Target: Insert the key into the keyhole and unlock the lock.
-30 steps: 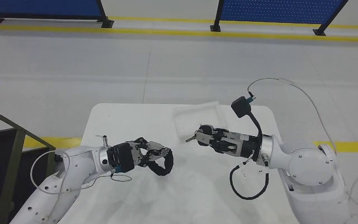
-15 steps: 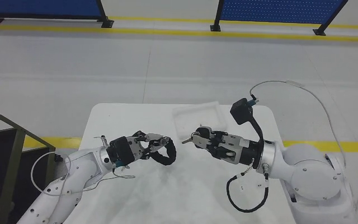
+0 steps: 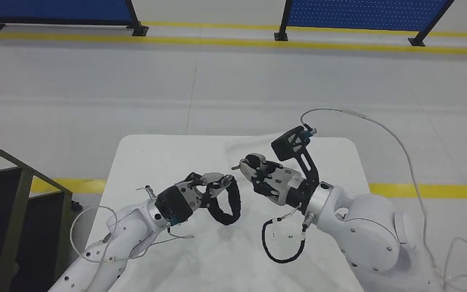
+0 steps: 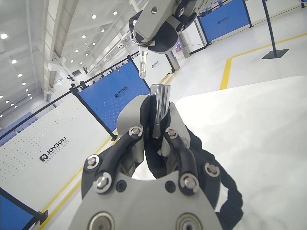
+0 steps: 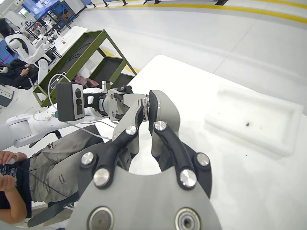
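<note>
Entry, current frame: your left gripper (image 4: pixel 156 111) is closed tight on the lock (image 4: pixel 160 104), its pads clamped on either side of the chrome barrel with no gap showing. The barrel stands out beyond the fingertips, its free end turned toward the other arm. The black sleeved loop (image 4: pixel 230 192) of the lock hangs from behind the fingers; in the top view the loop (image 3: pixel 230 208) curves down beside the left gripper (image 3: pixel 208 186), toward the white table (image 3: pixel 146 160). Your right gripper (image 4: pixel 146 40) is closed on the key (image 4: pixel 143 63), pinching the head and ring so that the whole blade sticks out past the pads. The blade points toward the barrel's free end. The tip is near the rim of that end, but a clear gap separates them, so the key is not in the lock. You cannot make out the keyhole itself from any view. In the top view the right gripper (image 3: pixel 244 166) and the left one face each other over the middle of the table, tips close together. From the right wrist, the right gripper (image 5: pixel 148 107) shows its pads pressed together, though the key itself is hard to pick out there. A white foam tray (image 5: pixel 259 120) lies on the table's far side, apart from both grippers.
</note>
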